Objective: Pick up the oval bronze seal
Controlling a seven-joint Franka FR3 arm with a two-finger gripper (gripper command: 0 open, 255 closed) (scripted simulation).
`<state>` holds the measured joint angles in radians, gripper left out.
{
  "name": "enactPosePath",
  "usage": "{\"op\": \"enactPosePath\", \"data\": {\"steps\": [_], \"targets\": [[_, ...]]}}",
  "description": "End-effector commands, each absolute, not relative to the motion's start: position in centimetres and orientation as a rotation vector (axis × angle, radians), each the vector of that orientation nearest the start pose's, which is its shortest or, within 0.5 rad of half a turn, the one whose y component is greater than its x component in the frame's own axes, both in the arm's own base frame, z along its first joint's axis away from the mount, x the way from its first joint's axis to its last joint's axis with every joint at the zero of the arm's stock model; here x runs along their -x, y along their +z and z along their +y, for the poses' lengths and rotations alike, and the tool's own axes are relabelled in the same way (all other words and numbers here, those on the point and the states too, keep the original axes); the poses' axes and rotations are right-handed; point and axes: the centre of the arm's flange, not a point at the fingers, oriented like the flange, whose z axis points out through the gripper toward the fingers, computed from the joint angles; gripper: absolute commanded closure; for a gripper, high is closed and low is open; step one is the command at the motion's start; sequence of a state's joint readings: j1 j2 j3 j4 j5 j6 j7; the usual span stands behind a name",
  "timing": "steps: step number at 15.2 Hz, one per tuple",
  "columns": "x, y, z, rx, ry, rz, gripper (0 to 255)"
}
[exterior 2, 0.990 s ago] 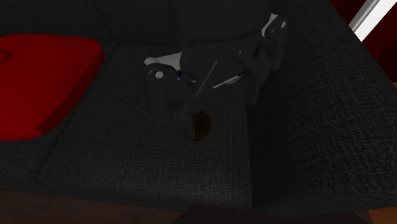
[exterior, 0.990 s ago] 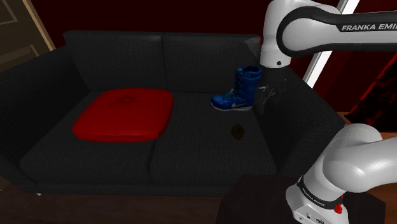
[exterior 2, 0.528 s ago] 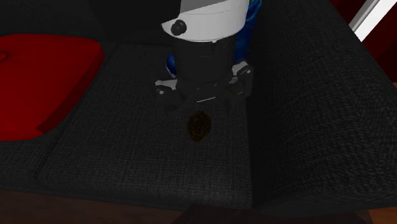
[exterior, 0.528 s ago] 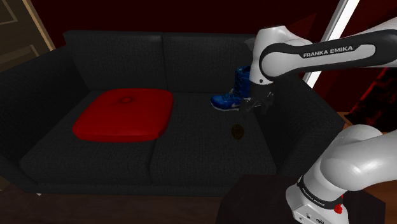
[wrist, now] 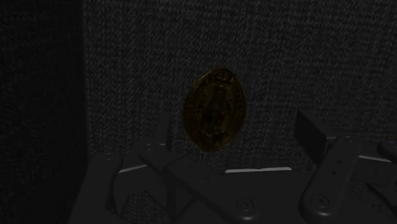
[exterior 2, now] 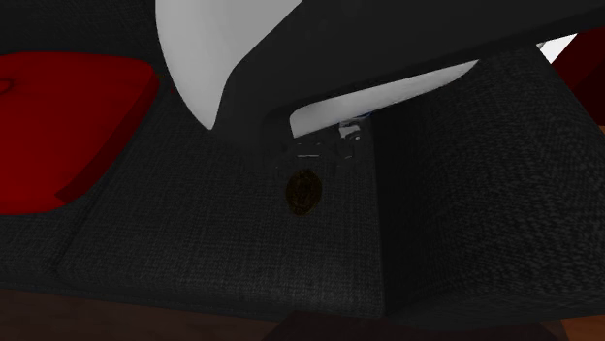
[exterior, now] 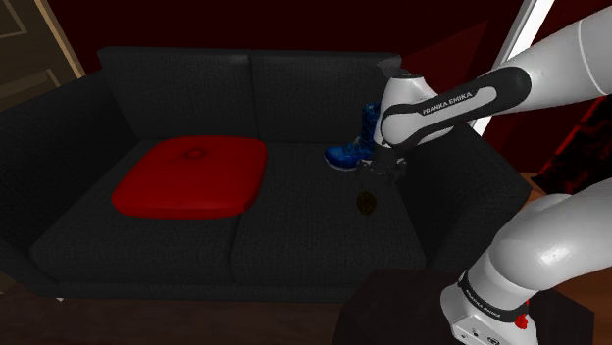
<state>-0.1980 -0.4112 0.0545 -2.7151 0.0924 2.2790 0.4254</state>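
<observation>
The oval bronze seal [exterior: 367,202] lies flat on the dark sofa seat [exterior: 314,230], near the armrest on the shoulder view's right. My black gripper [exterior: 378,169] hangs just above it, pointing down. The wrist view has the seal [wrist: 214,109] between the two fingers, which stand apart and do not touch it, so the gripper [wrist: 238,133] is open. From the second exterior view the seal [exterior 2: 303,191] shows just below the gripper [exterior 2: 325,150], whose upper part the arm covers.
A red cushion [exterior: 191,174] lies on the seat toward the shoulder view's left. A blue boot [exterior: 350,152] stands at the backrest, partly behind my arm. The sofa's armrest [exterior: 461,196] rises close beside the seal.
The arm has swung toward the shoulder view's left and come down, bringing the gripper from beside the armrest to just above the seal. The seal has not moved.
</observation>
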Motion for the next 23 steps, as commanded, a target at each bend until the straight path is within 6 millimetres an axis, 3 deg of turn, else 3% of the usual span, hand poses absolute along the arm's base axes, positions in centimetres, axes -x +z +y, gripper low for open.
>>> {"op": "enactPosePath", "data": {"steps": [1, 5, 13, 15, 16, 23], "targets": [[-38.2, 33.0, -6.2, 2.902, 0.011, 1.064, 0], [-40.0, 28.9, -8.5, 2.814, -0.051, 1.247, 0], [-40.1, 24.6, -8.7, 2.807, -0.055, 1.26, 0], [-40.1, 24.6, -8.7, 2.807, -0.055, 1.26, 0], [-40.0, 24.6, -8.8, 2.807, -0.055, 1.26, 255], [-40.1, 24.7, -8.8, 2.807, -0.055, 1.26, 255]]}}
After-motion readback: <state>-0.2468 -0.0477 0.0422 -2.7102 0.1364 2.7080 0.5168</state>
